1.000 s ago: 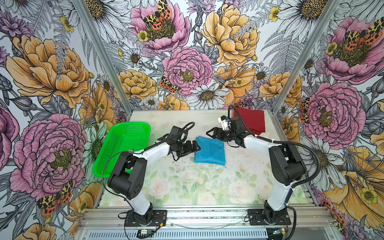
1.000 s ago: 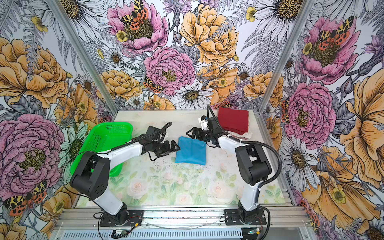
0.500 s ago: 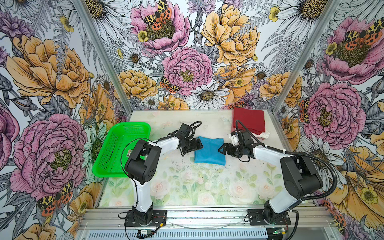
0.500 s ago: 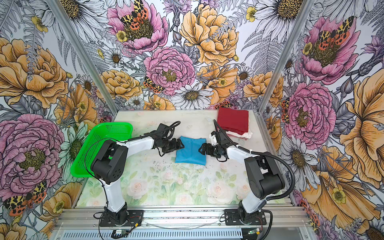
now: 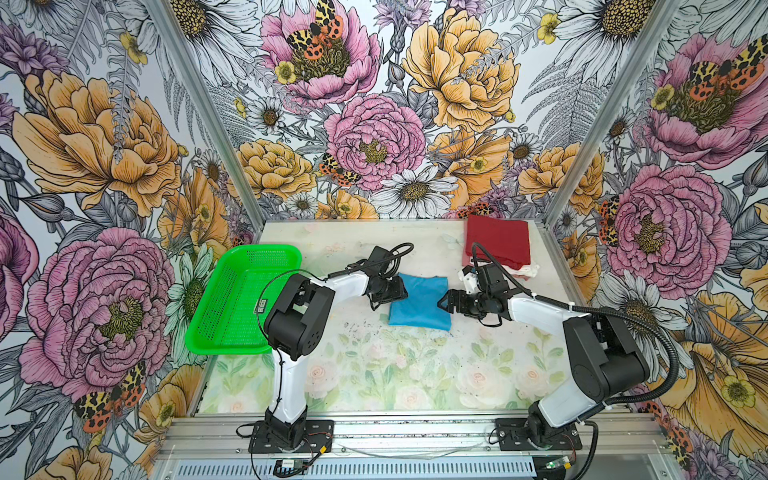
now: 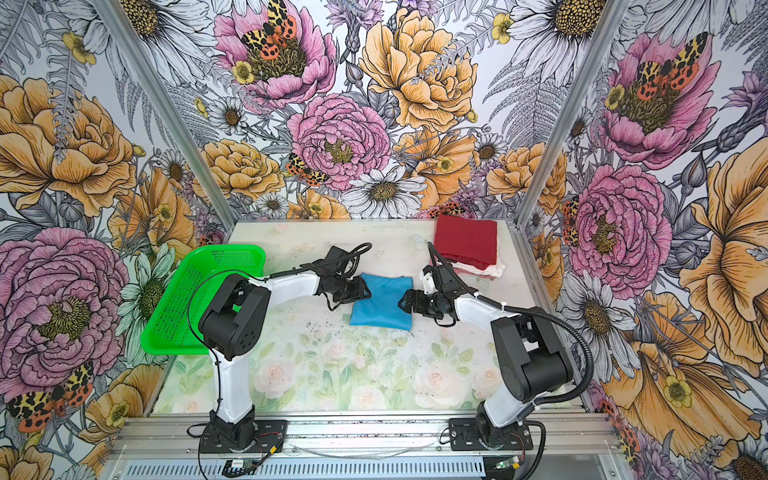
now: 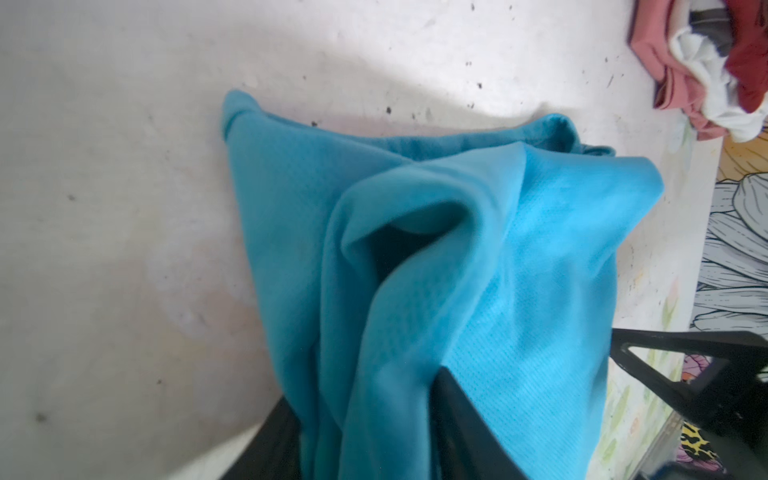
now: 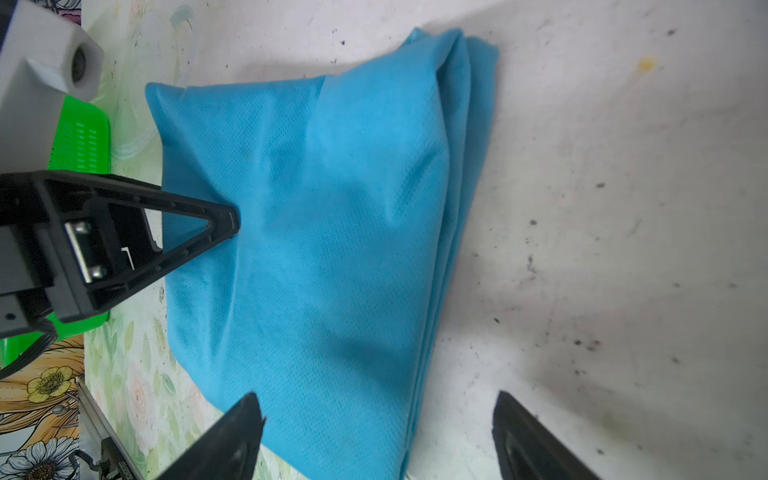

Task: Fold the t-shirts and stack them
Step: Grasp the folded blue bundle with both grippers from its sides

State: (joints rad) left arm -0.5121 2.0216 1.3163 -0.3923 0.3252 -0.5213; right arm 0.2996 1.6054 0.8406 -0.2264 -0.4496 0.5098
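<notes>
Sky-blue t-shirt [image 7: 415, 249] bunches inside the left gripper [image 7: 365, 407], hiding its tips.

Blue shirt [image 8: 332, 208]: matt cloth, fine dimpled knit, soft creases.
Red shirt [image 5: 496, 245]: matt cloth, smooth and flat.
White shirt [image 7: 706, 91]: soft cloth, fuzzy at the edge. Pink shirt [image 7: 652, 41]: matt cloth.
Basket [image 5: 245, 299]: glossy green plastic, perforated mesh.
Table [image 8: 623, 208]: matt pale top, scuffed, dark-specked, with a faded flower print.
Rail [image 5: 415, 428]: bare brushed metal.
Left arm [image 5: 345, 284]: glossy white shell, matt black joints.
Walls [image 5: 104, 124]: matt printed sheet.
</notes>
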